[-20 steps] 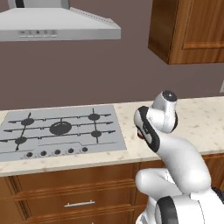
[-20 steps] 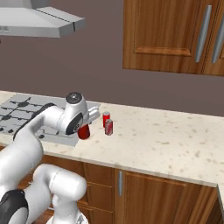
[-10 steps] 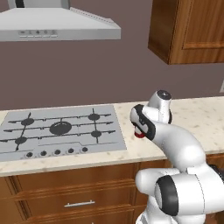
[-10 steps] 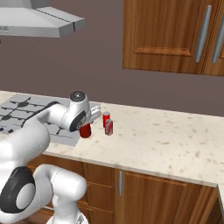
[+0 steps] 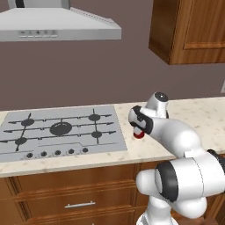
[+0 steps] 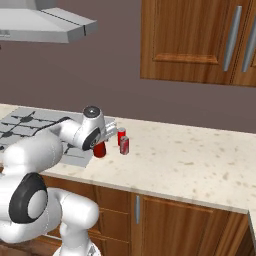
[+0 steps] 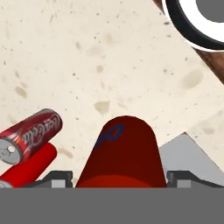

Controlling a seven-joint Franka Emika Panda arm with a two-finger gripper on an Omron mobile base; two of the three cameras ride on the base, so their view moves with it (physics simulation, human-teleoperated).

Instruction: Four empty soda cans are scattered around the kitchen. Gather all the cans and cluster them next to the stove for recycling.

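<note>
Red can (image 7: 120,151) clamped in gripper (image 6: 102,137), now carried nearer stove (image 5: 61,132), just beside its right edge; two cans (image 6: 122,141) waiting close by; release next, probably.

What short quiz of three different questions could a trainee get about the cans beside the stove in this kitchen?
1. True or false: the stove lies under a range hood.
2. How many red soda cans stand on the counter to the right of the stove in the right base view?
3. Which thing sits between the fingers of the gripper in the hand view: A) a knob, B) a red can, C) a cup?

Key: 1 true; 2 two; 3 B.
</note>
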